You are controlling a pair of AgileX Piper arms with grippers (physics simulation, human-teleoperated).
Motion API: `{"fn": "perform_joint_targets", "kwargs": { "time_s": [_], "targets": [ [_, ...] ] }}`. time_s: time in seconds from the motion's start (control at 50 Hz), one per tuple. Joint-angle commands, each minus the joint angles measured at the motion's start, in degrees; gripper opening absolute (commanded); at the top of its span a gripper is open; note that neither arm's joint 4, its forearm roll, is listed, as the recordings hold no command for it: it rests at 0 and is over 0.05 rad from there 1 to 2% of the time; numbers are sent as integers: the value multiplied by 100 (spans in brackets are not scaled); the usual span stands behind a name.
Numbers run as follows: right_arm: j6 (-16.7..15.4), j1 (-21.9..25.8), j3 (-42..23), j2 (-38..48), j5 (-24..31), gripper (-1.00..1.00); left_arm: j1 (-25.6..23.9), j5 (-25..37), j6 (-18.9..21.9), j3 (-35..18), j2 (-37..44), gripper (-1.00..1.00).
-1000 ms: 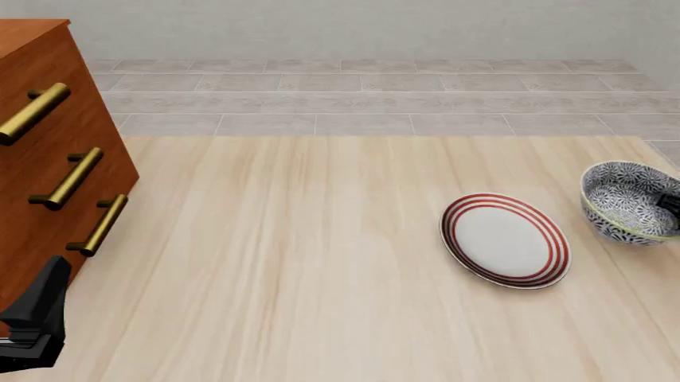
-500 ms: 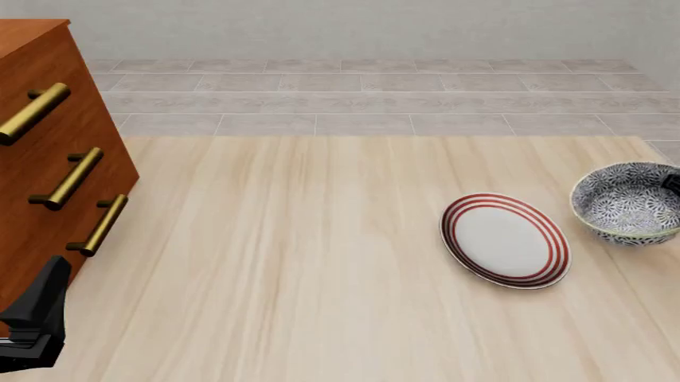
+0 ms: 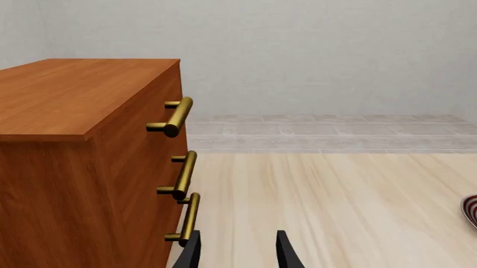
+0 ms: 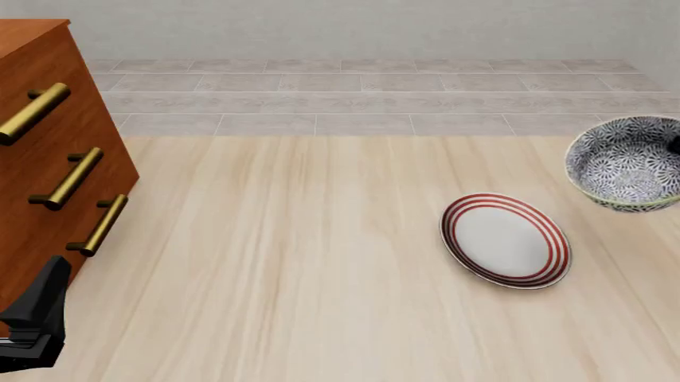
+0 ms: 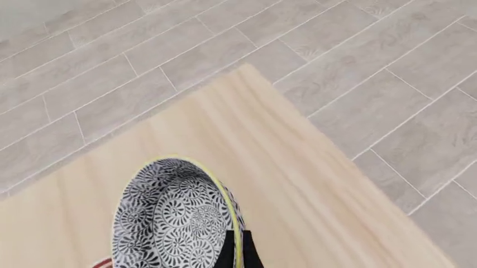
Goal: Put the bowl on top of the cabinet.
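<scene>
The blue-and-white patterned bowl [image 4: 627, 171] hangs above the table's far right edge, tilted, its opening turned toward the left. My right gripper [image 5: 237, 248] is shut on the bowl [image 5: 175, 218] at its yellowish rim, one finger inside and one outside. In the front view only a dark sliver of the right gripper [image 4: 674, 144] shows at the frame edge. The reddish-brown cabinet [image 4: 43, 159] stands at the far left, with brass handles facing right. My left gripper [image 3: 237, 257] is open and low beside the cabinet [image 3: 67, 139], near its bottom handle.
A white plate with red rings [image 4: 506, 239] lies on the wooden table to the left of and nearer than the bowl; its edge [image 3: 471, 209] also shows in the left wrist view. Grey tiled floor lies beyond the table's far and right edges.
The bowl has risen off the table and moved slightly left, held by my right gripper. The left arm has not moved.
</scene>
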Motion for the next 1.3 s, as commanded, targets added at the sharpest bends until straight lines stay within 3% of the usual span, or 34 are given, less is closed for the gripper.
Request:
{"fn": "perform_joint_targets", "kwargs": {
  "time_s": [0.02, 0.32, 0.34, 0.36, 0.4, 0.76, 1.3],
  "targets": [
    [149, 263, 79, -611, 122, -100, 0, 7, 11, -9, -2, 100],
    [276, 892, 236, -1684, 264, -100, 0, 7, 10, -9, -2, 100],
    [241, 946, 242, -1760, 289, -100, 0, 6, 12, -9, -3, 100],
    [-32, 1011, 244, -1913, 303, -100, 0, 7, 12, -9, -2, 100],
    [-59, 1052, 277, -1988, 292, -100, 1, 6, 12, -9, -2, 100],
    [33, 1885, 610, -3066, 88, -100, 0, 7, 11, -9, -2, 100],
    [247, 2761, 950, -4172, -57, -100, 0, 6, 11, -9, -3, 100]
  ]
}}
